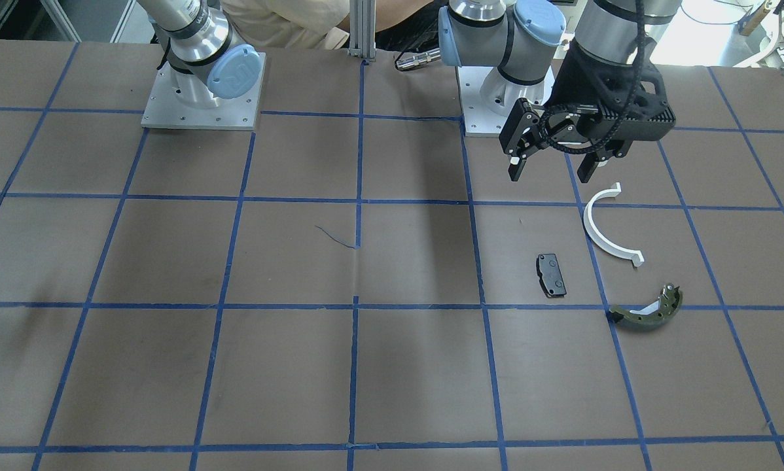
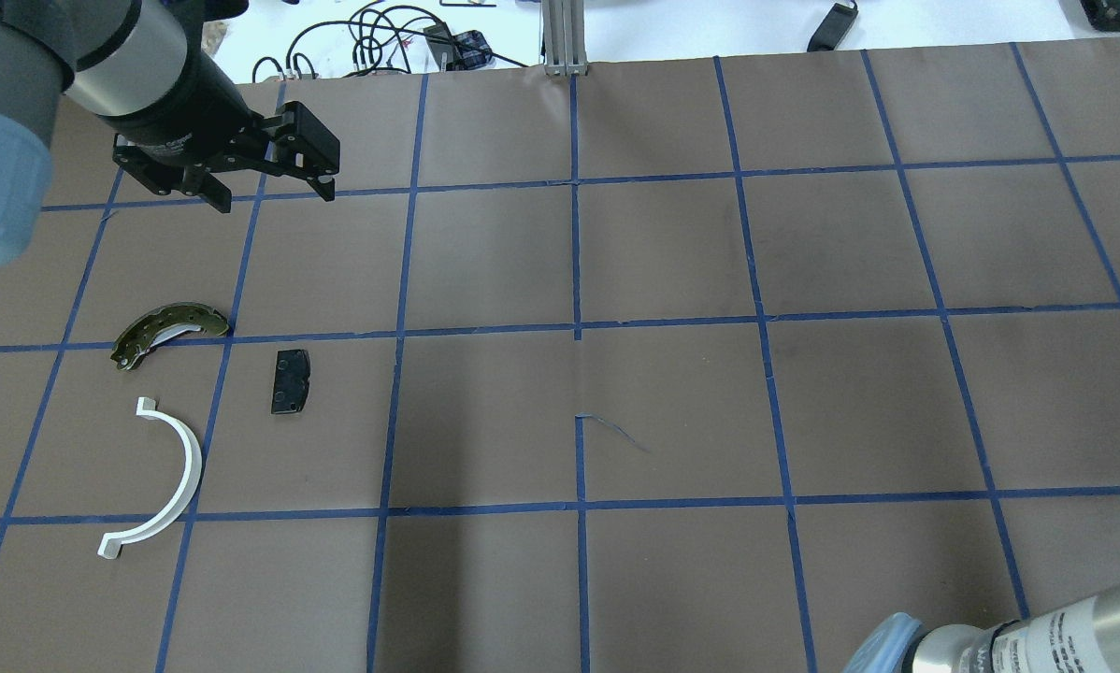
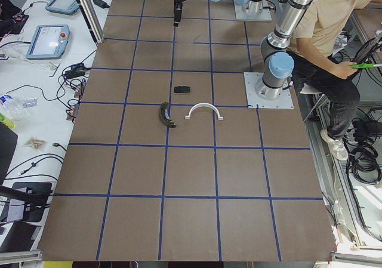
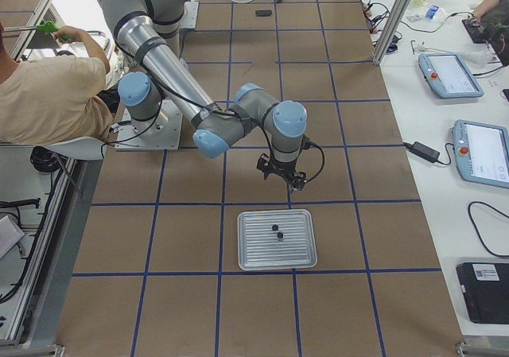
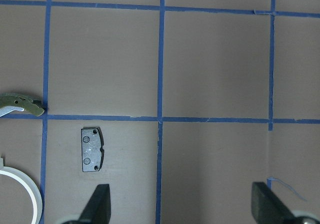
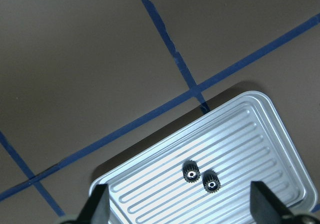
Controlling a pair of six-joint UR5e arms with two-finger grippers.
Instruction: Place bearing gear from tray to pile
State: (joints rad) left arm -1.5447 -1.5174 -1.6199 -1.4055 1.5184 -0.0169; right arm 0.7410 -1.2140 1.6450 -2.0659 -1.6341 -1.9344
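Two small black bearing gears [image 6: 190,172] [image 6: 210,182] lie side by side in the ribbed metal tray [image 6: 250,134]. My right gripper [image 6: 180,209] hovers open over the tray and holds nothing; the exterior right view shows it [image 4: 280,178] above the tray [image 4: 254,250]. The pile lies far off on my left. It consists of a white half-ring [image 2: 189,465], a black pad [image 2: 290,381] and an olive brake shoe [image 2: 163,332]. My left gripper [image 2: 270,192] hangs open and empty beyond the pile, above the table.
Brown paper with a blue tape grid [image 2: 577,327] covers the table. A person in a beige shirt [image 4: 48,95] sits behind the arm bases. Tablets and cables [image 4: 445,71] lie on the white bench along the far edge. An aluminium post [image 2: 565,37] stands at the table's far middle.
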